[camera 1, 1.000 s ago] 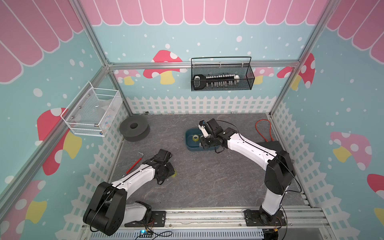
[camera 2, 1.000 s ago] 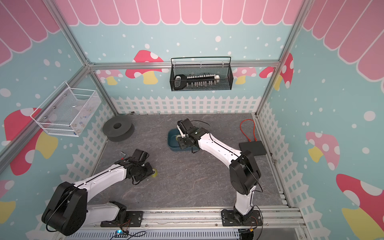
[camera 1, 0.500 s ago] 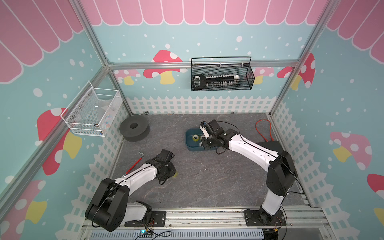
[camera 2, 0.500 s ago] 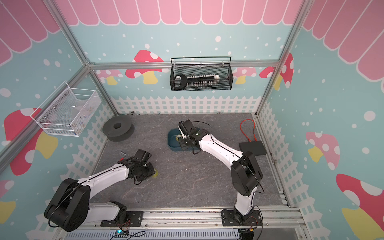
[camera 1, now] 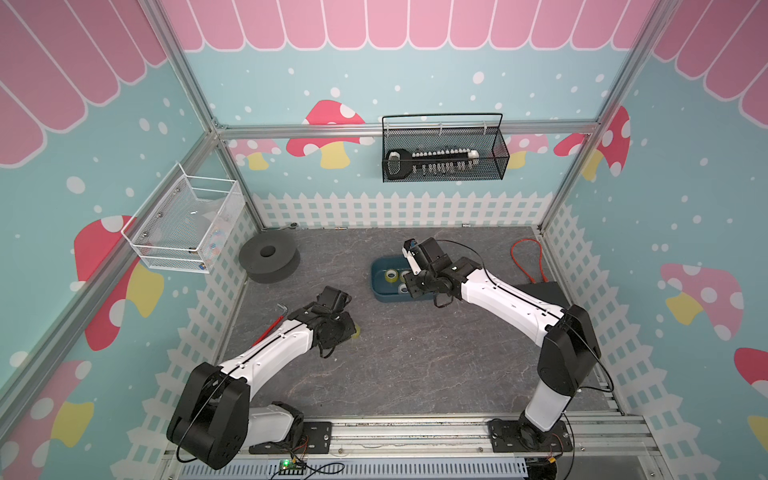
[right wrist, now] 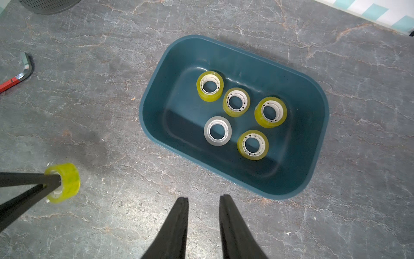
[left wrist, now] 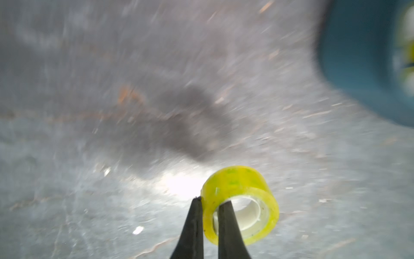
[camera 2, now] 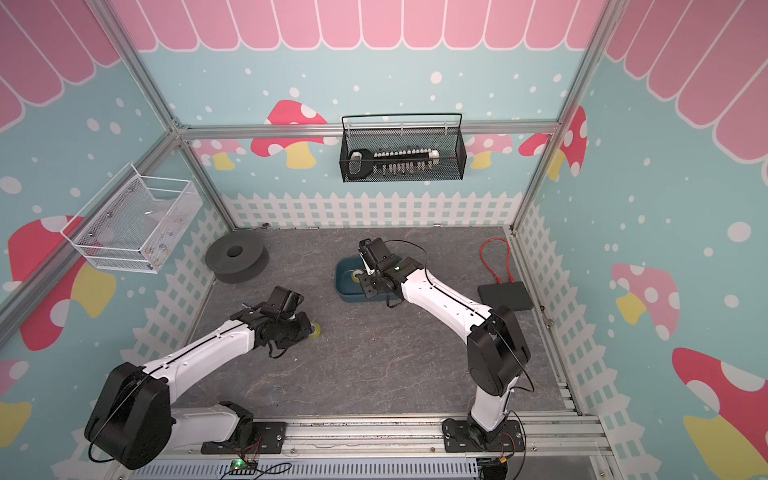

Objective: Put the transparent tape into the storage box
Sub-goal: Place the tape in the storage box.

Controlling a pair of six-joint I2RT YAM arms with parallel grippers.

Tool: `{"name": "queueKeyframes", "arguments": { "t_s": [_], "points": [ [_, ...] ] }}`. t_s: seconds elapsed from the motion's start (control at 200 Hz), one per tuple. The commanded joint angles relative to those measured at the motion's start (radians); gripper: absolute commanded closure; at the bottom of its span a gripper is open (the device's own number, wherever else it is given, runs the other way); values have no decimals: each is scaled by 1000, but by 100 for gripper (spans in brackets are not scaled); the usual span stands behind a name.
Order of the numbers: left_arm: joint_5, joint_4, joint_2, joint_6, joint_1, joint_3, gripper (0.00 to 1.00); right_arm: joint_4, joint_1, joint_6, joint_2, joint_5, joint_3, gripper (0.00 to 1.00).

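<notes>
A yellowish roll of transparent tape (left wrist: 242,190) is pinched through its wall by my left gripper (left wrist: 210,201), one finger inside the core and one outside. The held roll (right wrist: 69,179) hangs just above the grey floor, some way from the storage box (right wrist: 152,96). In both top views the tape (camera 1: 355,331) (camera 2: 315,330) peeks out past the left wrist. The teal storage box (camera 1: 376,270) (camera 2: 343,291) holds several rolls lying flat, one of them (right wrist: 270,112) near the far wall. My right gripper (right wrist: 202,198) hovers beside the box, open and empty.
A grey foam disc (camera 1: 269,257) lies at the back left. A red-handled hex key (right wrist: 20,74) (camera 1: 272,324) lies by the left fence. An orange cable (camera 1: 525,257) and a black slab (camera 1: 540,291) sit at the right. Wire baskets (camera 1: 442,153) (camera 1: 183,224) hang on the walls.
My left gripper has closed on the tape roll. The left wrist shifted slightly; the right arm has barely moved.
</notes>
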Motion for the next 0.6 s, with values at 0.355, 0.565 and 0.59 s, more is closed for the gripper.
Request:
{"name": "queueKeyframes", "arguments": {
  "t_s": [0.355,0.565,0.59],
  "points": [
    [-68,-40,204,240,-52,487,98,-31,-82,-1,9,-10,86,45],
    [-68,-66,322,305,-60,643,91,-34,-147,-20,26,-35,131,44],
    [-70,-69,335,313,-60,660,90,-34,-155,-21,28,-39,135,44]
  ]
}}
